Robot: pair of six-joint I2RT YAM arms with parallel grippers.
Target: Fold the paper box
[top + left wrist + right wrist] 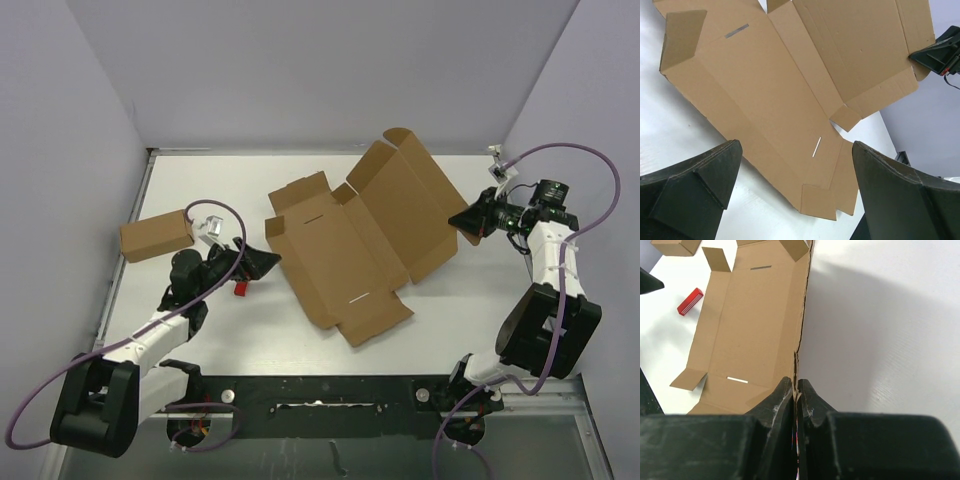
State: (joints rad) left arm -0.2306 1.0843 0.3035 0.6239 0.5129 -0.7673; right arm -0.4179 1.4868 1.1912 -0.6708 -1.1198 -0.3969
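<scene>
Your right tool (795,383) is clamped shut on the paper box (350,250), pinching the thin outer edge of its big lid panel at the right of the overhead view. That panel stands tilted up off the counter (450,300), while the rest of the box lies flat. Your left tool (262,262) has its fingers (700,185) spread wide apart, holding nothing, just beside the box's left edge, left of centre in the overhead view. The box sprawls unfolded across the middle of the counter, its base panel with two small slits facing up and short flaps sticking out at the corners. Just below your left tool in that view lies a small red block (240,288). Further toward the left edge sits a smaller closed cardboard box (156,237), apart from the big one.
</scene>
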